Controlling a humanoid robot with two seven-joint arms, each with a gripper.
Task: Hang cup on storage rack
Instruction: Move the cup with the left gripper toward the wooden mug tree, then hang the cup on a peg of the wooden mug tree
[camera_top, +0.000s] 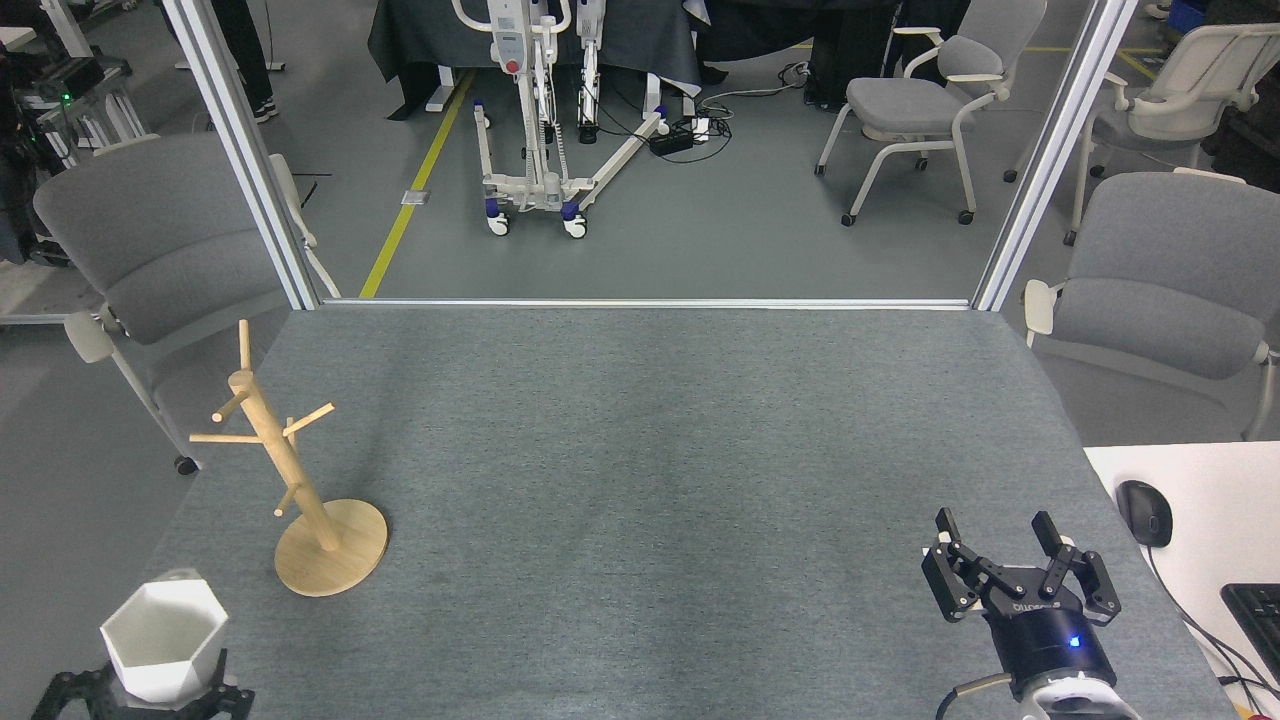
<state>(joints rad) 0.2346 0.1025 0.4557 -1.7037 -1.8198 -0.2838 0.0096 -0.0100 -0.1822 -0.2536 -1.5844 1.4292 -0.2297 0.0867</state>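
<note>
Grey felt-topped bench (640, 450) in a lab bay, aluminium frame posts at the far corners, grey chairs and a wheeled lift stand on the floor beyond. A white desk with a mouse (1143, 511) and a keyboard corner sits at the right edge.

My left pincer (140, 690) is at the bottom-left corner, mostly cut off by the frame edge; only the black finger linkages show. It has the cup (162, 638) clamped: the fingers sit either side of the lower body, and the cup is upright with its hexagonal rim open to the camera. The cup is held over the bench's near-left edge, off the surface as far as I can see. Its handle is not clearly visible, just a small bump at the far side of the rim.

The storage rack (300, 495) stands on the bench up and right of the cup, near but apart. Disc base flat, post leaning slightly left in view, pegs bare.

My right pincer (1003, 545) is low over the near-right part of the bench, fingers spread wide, nothing between them, blue LED lit on the wrist.
</note>
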